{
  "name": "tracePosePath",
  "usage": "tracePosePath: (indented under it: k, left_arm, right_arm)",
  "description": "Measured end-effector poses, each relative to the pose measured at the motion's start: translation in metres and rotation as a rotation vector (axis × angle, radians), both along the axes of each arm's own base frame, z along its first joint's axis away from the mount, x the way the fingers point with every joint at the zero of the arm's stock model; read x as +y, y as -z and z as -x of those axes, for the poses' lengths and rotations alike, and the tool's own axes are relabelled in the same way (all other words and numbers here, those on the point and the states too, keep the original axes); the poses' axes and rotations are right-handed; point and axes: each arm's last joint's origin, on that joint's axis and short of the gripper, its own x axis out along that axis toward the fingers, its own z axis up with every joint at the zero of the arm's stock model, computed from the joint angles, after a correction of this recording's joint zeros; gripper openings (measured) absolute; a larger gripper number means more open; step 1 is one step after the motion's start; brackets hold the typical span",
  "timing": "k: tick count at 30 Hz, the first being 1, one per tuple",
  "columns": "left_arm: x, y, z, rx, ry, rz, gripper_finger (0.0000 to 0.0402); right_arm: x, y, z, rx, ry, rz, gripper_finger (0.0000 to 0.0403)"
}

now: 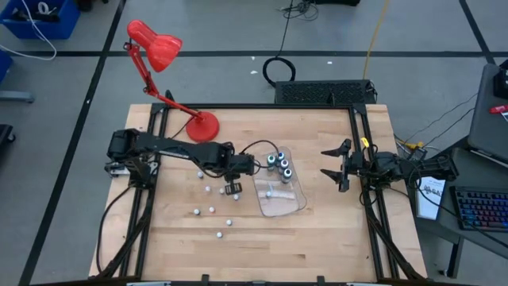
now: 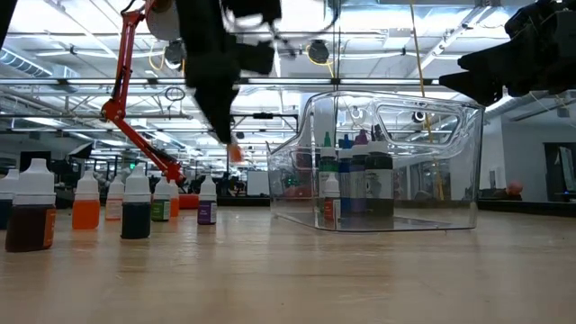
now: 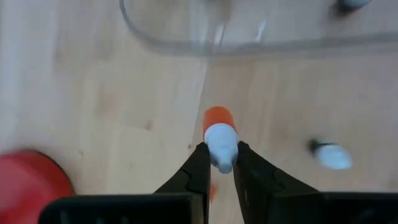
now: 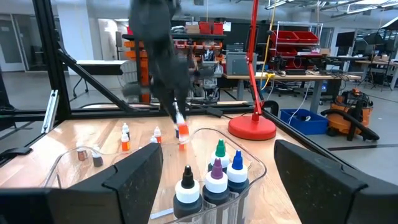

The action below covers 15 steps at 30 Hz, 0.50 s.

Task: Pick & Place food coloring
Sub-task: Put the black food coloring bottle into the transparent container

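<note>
Two arms are over the wooden worktop [image 1: 317,238]. The left gripper [image 3: 219,168] has its fingers [image 3: 198,171] closed on the white cap end of a small orange food coloring bottle [image 3: 217,134], which is lifted clear of the wood. In the low view the bottle [image 2: 235,151] hangs below the blurred arm, above the surface and just short of the clear plastic tray [image 2: 450,162]. From above, this gripper [image 1: 232,189] sits just beside the tray's edge [image 1: 299,208] on the side facing the left arm.

Inside the tray, several larger dark bottles [image 1: 279,164] stand upright in a tight group at the end nearest the red desk lamp [image 1: 167,59]. The right wrist view shows them with black, purple, green and blue tips [image 4: 216,177]. One small bottle [image 1: 268,193] stands on the tray floor apart from that group.

The remaining small bottles [image 1: 212,210] stand scattered on the wood on the left arm's side of the tray, well apart from one another. In the low view they show as a row of white-capped bottles [image 2: 85,202] with brown, orange, dark, green and purple contents.

The right gripper [image 1: 336,167] waits beyond the tray's opposite side, near the table frame, its fingers [image 4: 134,177] spread wide with nothing between them.
</note>
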Motion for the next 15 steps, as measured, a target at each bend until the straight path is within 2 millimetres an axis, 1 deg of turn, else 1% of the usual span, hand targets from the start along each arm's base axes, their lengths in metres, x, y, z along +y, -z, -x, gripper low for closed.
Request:
tracePosePath:
  k: [5,8,11,13,15]
  left_arm:
    - [-0.013,-0.064,-0.011,-0.121,0.11,0.007,0.0051]
    - [-0.016,-0.092,-0.014,-0.201,0.117,0.013,0.005]
    - [-0.013,-0.108,-0.015,-0.241,0.088,0.03,0.005]
    - [-0.008,-0.113,-0.016,-0.241,0.067,0.048,0.005]
    - [-0.003,-0.112,-0.021,-0.227,0.049,0.065,0.005]
  right_arm:
    - [0.0,0.0,0.0,0.0,0.0,0.0,0.0295]
    - [0.0,0.0,0.0,0.0,0.0,0.0,0.0295]
    - [0.0,0.0,0.0,0.0,0.0,0.0,0.0295]
    - [0.0,0.0,0.0,0.0,0.0,0.0,0.0295]
    - [0.0,0.0,0.0,0.0,0.0,0.0,0.0295]
